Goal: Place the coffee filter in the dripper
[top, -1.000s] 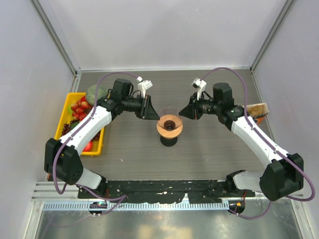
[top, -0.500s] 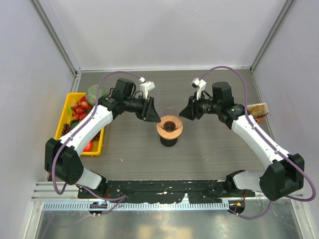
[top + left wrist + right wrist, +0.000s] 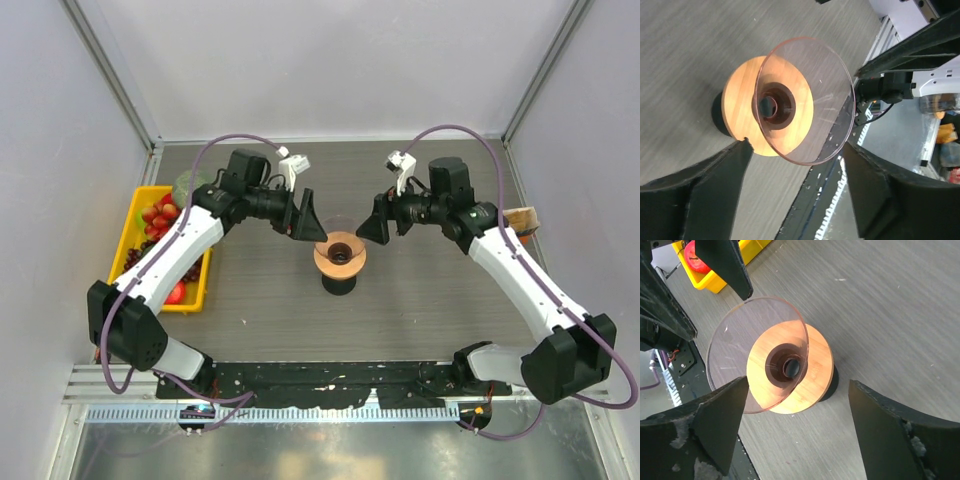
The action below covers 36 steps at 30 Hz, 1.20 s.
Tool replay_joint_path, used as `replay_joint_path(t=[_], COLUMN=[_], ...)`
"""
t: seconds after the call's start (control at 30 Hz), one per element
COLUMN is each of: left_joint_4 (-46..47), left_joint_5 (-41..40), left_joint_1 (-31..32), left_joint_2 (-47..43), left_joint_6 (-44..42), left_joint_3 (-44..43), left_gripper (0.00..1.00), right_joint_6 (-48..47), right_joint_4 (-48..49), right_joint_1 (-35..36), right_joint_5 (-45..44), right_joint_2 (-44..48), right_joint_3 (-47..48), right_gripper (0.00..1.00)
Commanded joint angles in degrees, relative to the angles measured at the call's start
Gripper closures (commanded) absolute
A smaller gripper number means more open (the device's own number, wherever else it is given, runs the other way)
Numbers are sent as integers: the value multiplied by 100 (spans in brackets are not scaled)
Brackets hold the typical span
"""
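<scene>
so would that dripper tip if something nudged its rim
Probably top-heavy: the dripper flares wide above a narrower dark base, so a rim push may tip it. The clear coffee filter in it looks rigid and glossy, likely slippery.

Dripper (image 3: 340, 256) hemmed by left gripper (image 3: 304, 219), right gripper (image 3: 377, 223); path above open.

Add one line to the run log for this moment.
left hand: open, empty, left of dripper | right hand: open, empty, right of dripper | coffee filter: in dripper
</scene>
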State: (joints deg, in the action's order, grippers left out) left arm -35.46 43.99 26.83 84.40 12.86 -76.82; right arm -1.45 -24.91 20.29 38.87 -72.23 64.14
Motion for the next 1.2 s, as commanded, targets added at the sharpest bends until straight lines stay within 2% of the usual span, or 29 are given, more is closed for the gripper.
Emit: replay_joint_path(t=[0.0, 0.03, 0.07, 0.17, 0.27, 0.3, 0.33, 0.4, 0.5, 0.53, 0.6, 0.87, 1.03, 1.17], left_joint_4=[145, 154, 162, 136, 57, 57, 66, 22, -258, -346, -557, -848, -962, -1138], left_joint_5=[5, 13, 13, 128, 5, 5, 5, 57, 119, 154, 294, 610, 1006, 1182], left_joint_1=[-274, -362, -467, -784, -864, -864, -864, -864, -855, -855, -855, -855, -855, -855], left_joint_2=[-511, -643, -775, -1170, -1671, -1864, -2022, -2304, -2621, -2709, -2780, -2806, -2789, -2771], left_joint_6=[23, 32, 41, -178, -757, -959, -1100, -1486, -2023, -2207, -2532, -3132, -3255, -3395], left_joint_3=[-395, -413, -413, -256, 78, 253, 403, 640, 808, 843, 896, 1309, 1389, 1319], left_gripper=[9, 5, 1, 1, 1, 1, 1, 1, 1, 1, 1, 1, 1, 1], right_joint_6=[-460, -600, -715, -1259, -1953, -2512, -2761, -3718, -4854, -5204, -5696, -7244, -7825, -8036], right_joint_4=[-321, -531, -698, -1103, -1865, -2043, -2471, -3157, -3521, -3460, -3399, -3284, -3240, -3144], right_joint_1=[-104, -157, -314, -833, -1814, -1949, -2385, -2635, -3030, -3127, -3347, -3962, -4068, -4077], right_joint_5=[-55, -20, 15, 330, 525, 438, 315, -247, -1229, -1363, -1916, -2656, -2867, -2929], right_joint_2=[472, 525, 630, 929, 1158, 1158, 1115, 905, 623, 552, 385, -485, -942, -1162], right_joint_3=[669, 740, 845, 977, 1249, 1415, 1495, 1838, 2006, 1989, 1988, 2480, 2604, 2621], right_gripper=[7, 2, 1, 4, 4, 4, 5, 4, 0, 7, 14, 42, 53, 54])
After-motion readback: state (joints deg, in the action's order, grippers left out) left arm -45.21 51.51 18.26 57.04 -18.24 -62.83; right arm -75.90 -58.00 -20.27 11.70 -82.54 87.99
